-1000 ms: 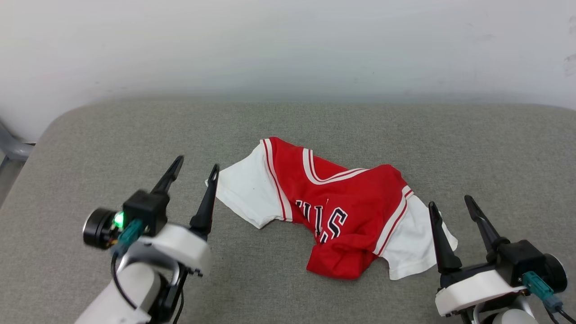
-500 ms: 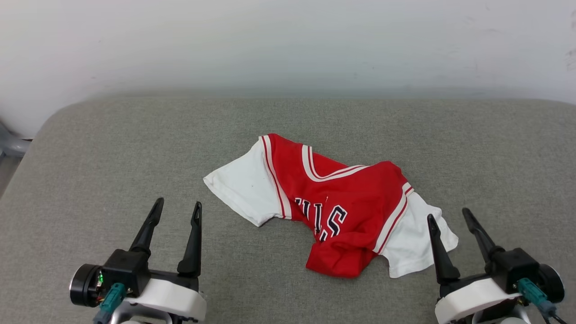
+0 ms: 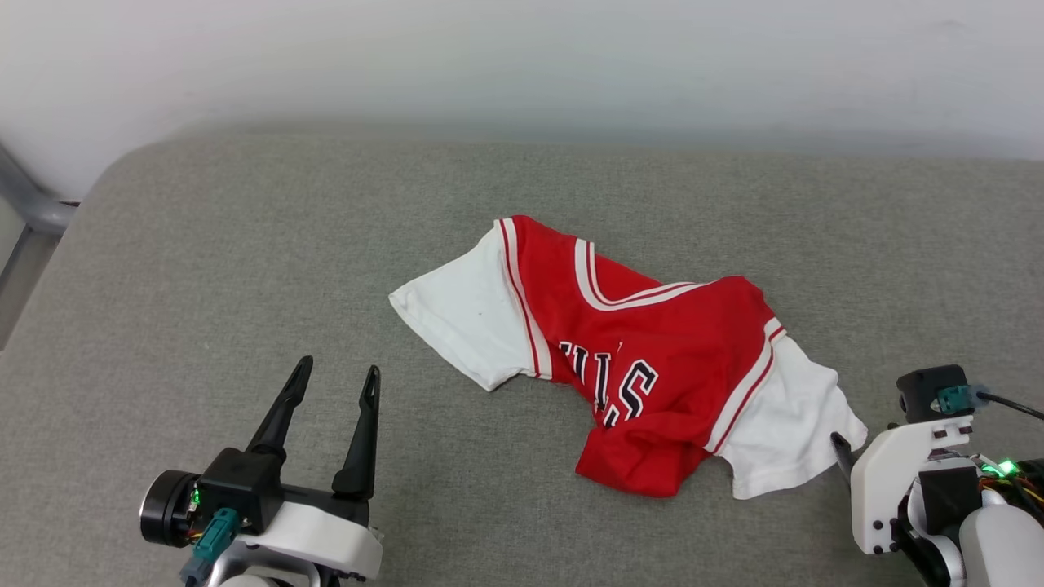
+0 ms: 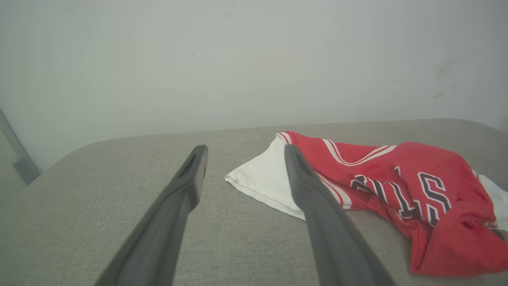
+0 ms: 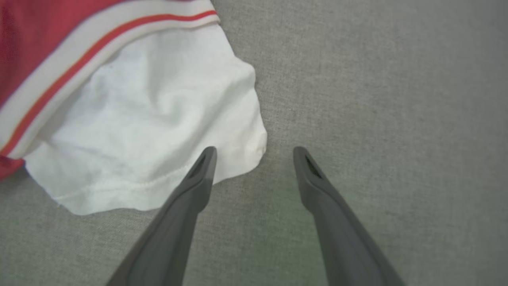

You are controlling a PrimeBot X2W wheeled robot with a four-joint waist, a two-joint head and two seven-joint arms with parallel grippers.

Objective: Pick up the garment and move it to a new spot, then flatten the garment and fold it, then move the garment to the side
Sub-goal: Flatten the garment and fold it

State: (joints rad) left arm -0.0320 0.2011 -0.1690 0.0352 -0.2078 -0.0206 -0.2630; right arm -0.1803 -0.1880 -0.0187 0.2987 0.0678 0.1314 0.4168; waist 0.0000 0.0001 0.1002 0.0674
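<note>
Rumpled red-and-white garment (image 3: 652, 342) — hem bunched; coarse grey woven surface (image 3: 245, 244).

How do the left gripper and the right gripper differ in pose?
The left gripper lies level, clear of the shirt; the right gripper tips down at a white sleeve's corner. Left jaws point at the wall, right jaws at the grey surface. Both are open and empty.
</note>
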